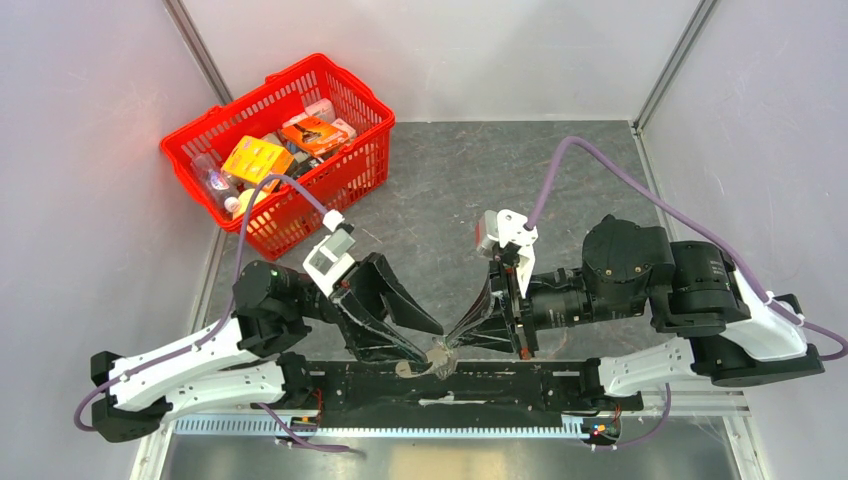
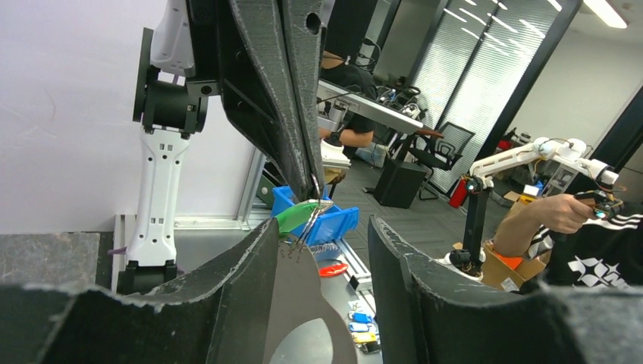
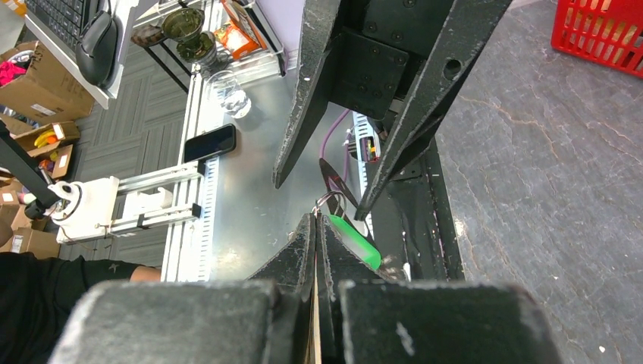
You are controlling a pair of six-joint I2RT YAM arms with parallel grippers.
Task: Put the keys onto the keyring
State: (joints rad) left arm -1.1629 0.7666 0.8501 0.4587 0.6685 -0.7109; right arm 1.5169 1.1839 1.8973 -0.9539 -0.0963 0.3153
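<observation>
My left gripper [image 1: 432,345] and right gripper [image 1: 450,342] meet tip to tip above the table's near edge. In the left wrist view the left gripper [image 2: 324,227] has its jaws apart around the keyring [image 2: 303,296], a dark grey flat loop with a toothed top, which lies against the left finger. The right gripper [image 2: 317,182] comes in from my right, shut on thin silvery wire loops of the green-headed key [image 2: 294,216]. In the right wrist view the right gripper [image 3: 315,220] pinches the key [image 3: 355,241] by its wire loops.
A red basket [image 1: 240,100] full of packaged goods stands at the back left of the grey stone-look table [image 1: 450,190]. The black base rail [image 1: 500,385] runs along the near edge, just under the grippers. Walls close in on the left, right and back.
</observation>
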